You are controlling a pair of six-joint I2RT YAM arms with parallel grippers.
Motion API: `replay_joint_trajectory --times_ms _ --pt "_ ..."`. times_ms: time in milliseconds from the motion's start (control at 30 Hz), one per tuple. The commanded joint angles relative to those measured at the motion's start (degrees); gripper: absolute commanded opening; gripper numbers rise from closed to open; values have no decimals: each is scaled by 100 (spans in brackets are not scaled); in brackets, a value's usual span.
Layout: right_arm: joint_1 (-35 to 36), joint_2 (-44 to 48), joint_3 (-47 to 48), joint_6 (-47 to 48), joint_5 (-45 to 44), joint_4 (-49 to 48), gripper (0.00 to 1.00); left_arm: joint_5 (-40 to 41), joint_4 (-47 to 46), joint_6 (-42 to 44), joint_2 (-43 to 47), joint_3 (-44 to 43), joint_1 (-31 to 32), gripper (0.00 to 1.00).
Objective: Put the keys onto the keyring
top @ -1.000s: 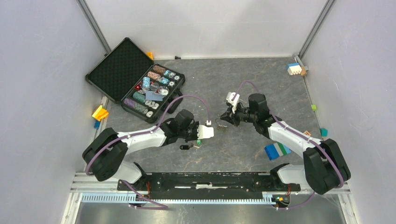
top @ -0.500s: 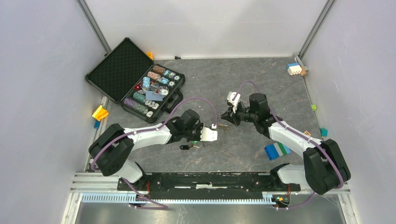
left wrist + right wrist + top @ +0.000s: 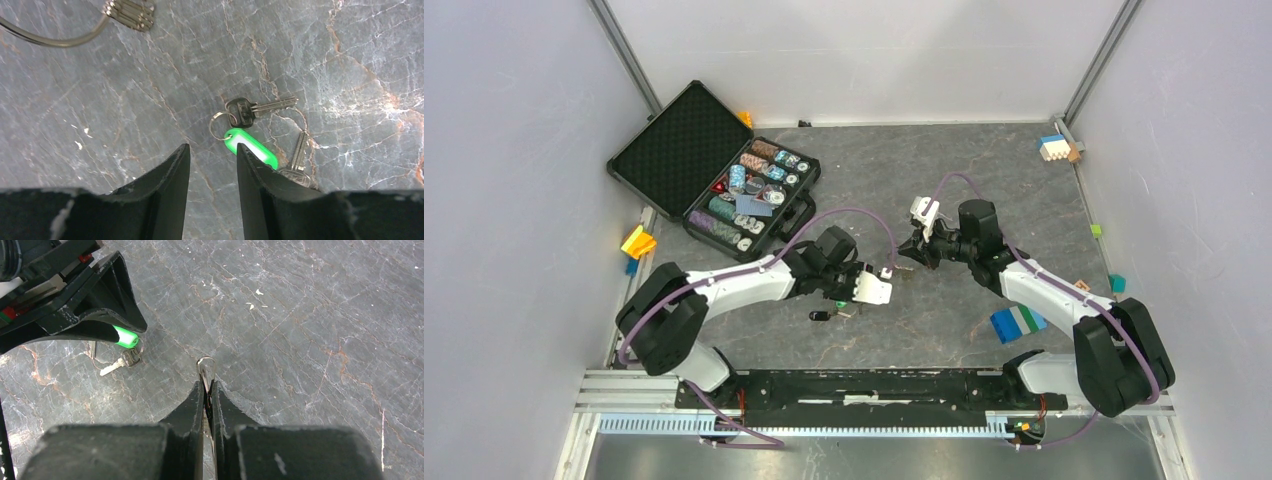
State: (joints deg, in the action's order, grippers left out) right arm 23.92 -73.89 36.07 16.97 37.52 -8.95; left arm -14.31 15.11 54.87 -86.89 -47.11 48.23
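Note:
The keys lie together on the grey table: a black-headed one and a green tag, joined by a small ring, with a plain metal key point(image 3: 298, 159) beside them. From above they show as a small cluster point(image 3: 829, 312). My left gripper point(image 3: 212, 147) hovers just above them, open, with nothing between its fingers. Its right fingertip overlaps the green tag. My right gripper point(image 3: 209, 385) is shut on the keyring point(image 3: 206, 368), whose thin wire loop sticks out edge-on. The keyring point(image 3: 52, 42) and its brassy keys point(image 3: 131, 10) also show in the left wrist view.
An open black case point(image 3: 724, 190) of poker chips stands at the back left. A blue and green block point(image 3: 1016, 323) lies near the right arm. Small coloured blocks point(image 3: 1054, 148) sit along the walls. The two grippers point(image 3: 869, 287) point(image 3: 911, 252) are close together mid-table.
My left gripper's jaws have opened from shut, and that arm has shifted right, closer to the right gripper. The right gripper has stayed put, shut on the keyring.

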Motion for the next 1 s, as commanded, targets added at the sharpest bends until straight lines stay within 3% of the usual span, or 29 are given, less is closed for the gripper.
replay_joint_trajectory --times_ms 0,200,533,967 --pt "-28 83 14 69 99 -116 0 -594 505 814 -299 -467 -155 47" --pt "-38 67 22 88 98 -107 0 -1102 1323 1521 -847 -1115 -422 48" --pt "-68 84 7 111 107 -89 0 -1450 2344 1818 -1572 -1980 -525 49" --pt "-73 93 5 118 75 -89 0 -1512 2571 1921 -1962 -2249 -525 47"
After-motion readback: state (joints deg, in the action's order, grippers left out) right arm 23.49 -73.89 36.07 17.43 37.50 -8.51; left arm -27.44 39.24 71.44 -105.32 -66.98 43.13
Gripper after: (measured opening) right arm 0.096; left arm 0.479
